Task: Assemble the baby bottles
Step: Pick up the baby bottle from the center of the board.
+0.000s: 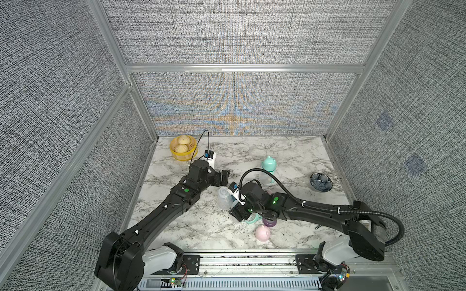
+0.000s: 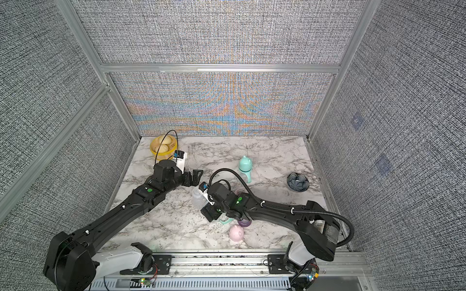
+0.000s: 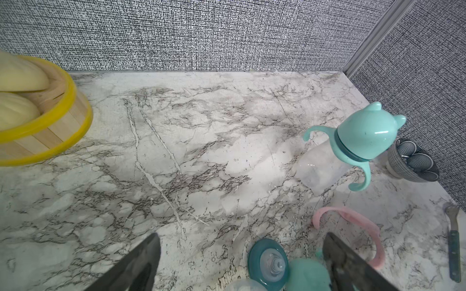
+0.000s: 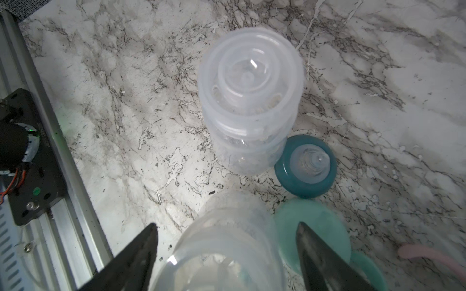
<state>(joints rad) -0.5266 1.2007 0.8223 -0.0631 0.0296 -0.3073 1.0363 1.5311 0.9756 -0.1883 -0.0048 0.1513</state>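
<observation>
One baby bottle (image 1: 268, 168) stands assembled at the back, with mint eared cap and handles (image 3: 363, 141). A bare clear bottle (image 1: 224, 199) (image 4: 249, 100) stands upright mid-table, a teal nipple collar (image 4: 306, 166) (image 3: 268, 262) beside its base. My right gripper (image 1: 235, 214) (image 4: 226, 225) is open around a second clear bottle (image 4: 227, 257), narrow gaps on both sides. A mint cap (image 4: 312, 234) lies next to it. Mint handle (image 1: 252, 221), purple collar (image 1: 269, 222), pink cap (image 1: 262, 232) and pink handle (image 3: 353, 226) lie loose. My left gripper (image 1: 225, 177) (image 3: 241, 236) hangs open and empty behind the upright bottle.
A yellow basket (image 1: 177, 153) with buns sits at the back left corner. At the right edge stand a dark patterned bowl (image 1: 320, 182) and, near it, a fork (image 3: 452, 239). Grey panel walls close three sides; a metal rail (image 1: 252, 259) runs along the front.
</observation>
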